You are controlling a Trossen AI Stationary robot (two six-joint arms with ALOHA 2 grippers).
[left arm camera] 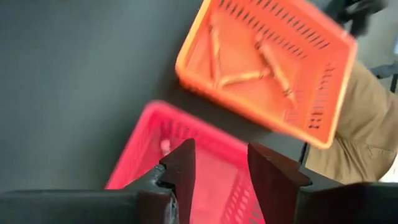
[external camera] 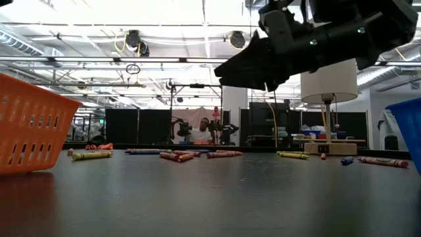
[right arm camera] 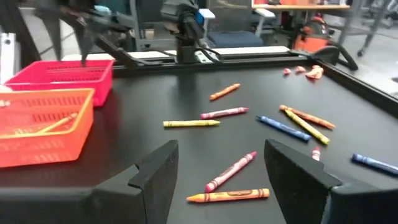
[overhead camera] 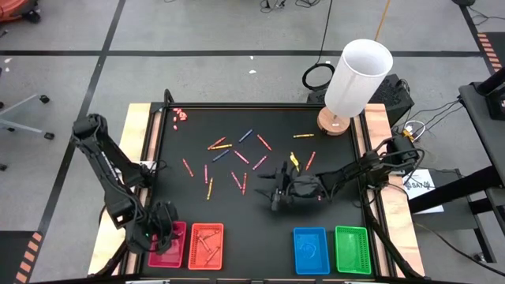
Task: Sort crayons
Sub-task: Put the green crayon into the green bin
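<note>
Left claw (overhead camera: 163,235) hovering over pink tray (overhead camera: 175,254), fingers apart, nothing held. Orange tray (overhead camera: 207,245) holding a few crayons. Most crayons (overhead camera: 237,158) lying unsorted mid-desk (overhead camera: 331,173). Right claw (overhead camera: 272,189) hanging there, apart, empty.

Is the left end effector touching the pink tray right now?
Cannot tell. In the left wrist view, the left end effector hangs open over the pink tray, but no view plainly shows contact or a gap.
</note>
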